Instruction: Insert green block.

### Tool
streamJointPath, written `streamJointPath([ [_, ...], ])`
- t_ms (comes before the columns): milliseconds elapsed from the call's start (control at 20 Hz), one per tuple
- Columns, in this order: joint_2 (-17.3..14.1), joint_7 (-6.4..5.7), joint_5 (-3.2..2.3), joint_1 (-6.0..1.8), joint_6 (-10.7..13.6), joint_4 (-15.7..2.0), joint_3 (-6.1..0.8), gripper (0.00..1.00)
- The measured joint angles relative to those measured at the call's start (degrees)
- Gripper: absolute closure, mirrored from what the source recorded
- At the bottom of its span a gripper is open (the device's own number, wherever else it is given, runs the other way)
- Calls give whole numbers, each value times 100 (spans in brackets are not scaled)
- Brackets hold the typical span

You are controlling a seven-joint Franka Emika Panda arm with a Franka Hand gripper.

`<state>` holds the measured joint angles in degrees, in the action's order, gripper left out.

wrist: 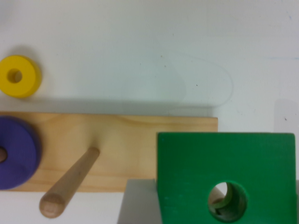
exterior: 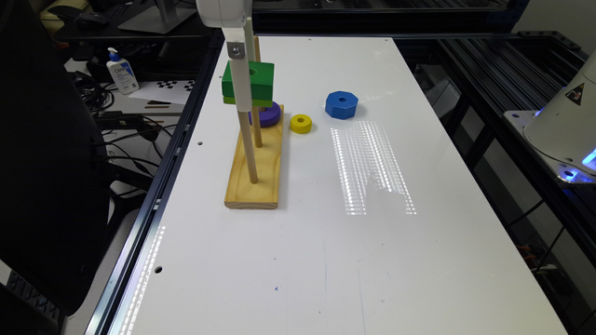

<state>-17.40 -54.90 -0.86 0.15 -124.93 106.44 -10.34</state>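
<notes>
The green block (exterior: pixel 255 83) hangs in the air above the wooden peg base (exterior: pixel 260 172), with my gripper (exterior: pixel 248 95) shut on its sides. One white finger (exterior: pixel 240 79) crosses its front face. In the wrist view the green block (wrist: pixel 226 172) has a tan peg tip showing through its round hole, and a grey finger (wrist: pixel 137 205) rests against its side. The bare middle peg (wrist: pixel 70 182) stands beside it, apart from the block. A purple ring (exterior: pixel 267 115) sits on the far peg, low on the base.
A small yellow ring (exterior: pixel 301 123) lies on the white table just beside the base, toward the exterior view's right. A blue octagonal block (exterior: pixel 342 104) lies further right. Black frame rails (exterior: pixel 186 125) run along the table's edge at the exterior view's left.
</notes>
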Motion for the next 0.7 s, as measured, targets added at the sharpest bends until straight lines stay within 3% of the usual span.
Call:
streamJointPath([
  [700,-34,0,-12,-2,-116,-25,9,100],
])
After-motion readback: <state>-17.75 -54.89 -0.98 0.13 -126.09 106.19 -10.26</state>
